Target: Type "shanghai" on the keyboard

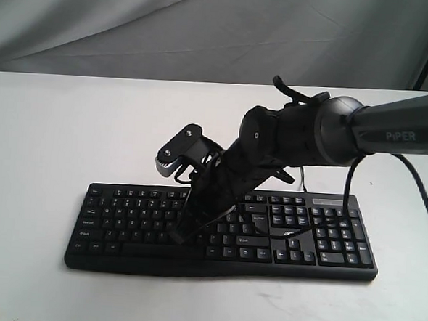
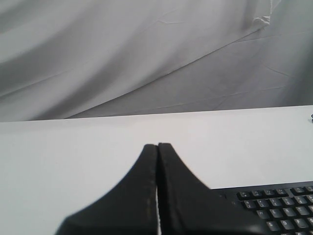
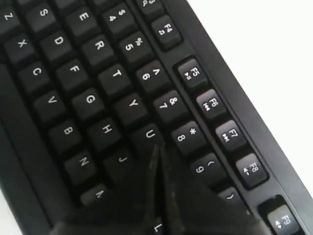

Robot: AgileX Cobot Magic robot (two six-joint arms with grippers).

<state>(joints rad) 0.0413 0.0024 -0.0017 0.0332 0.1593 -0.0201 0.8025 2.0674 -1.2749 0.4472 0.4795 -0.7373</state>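
Nearest the exterior camera, the black keyboard point(image 1: 123, 224) lay flat on the white surface point(image 1: 49, 121), close to that surface's front edge. Its long side ran across the view and its number pad was on the view's right.

The right arm point(image 1: 390, 131) reached in from the right and sloped down across the middle of the keyboard. The right pincer point(image 1: 182, 235) pointed down into the letter keys. In the right wrist view its two fingers point(image 3: 168, 196) were pressed together with nothing between them. They formed a single narrow tip that sat just beside the U key point(image 3: 149, 134), with the J key point(image 3: 122, 159) and the 8 key point(image 3: 186, 134) close by. The key under the tip was hidden, and I could not tell whether the tip was touching it or hanging just above it. A wrist camera point(image 1: 178, 149) stuck out from the arm just above the pincer.

The left pincer point(image 2: 157, 149) was likewise fully closed and empty, its fingers meeting along a thin seam. It hung over bare white surface, with one corner of the keyboard showing just beside it.

Farther back the surface ran on bare to its rear edge, and behind that hung a creased grey cloth point(image 1: 135, 25).
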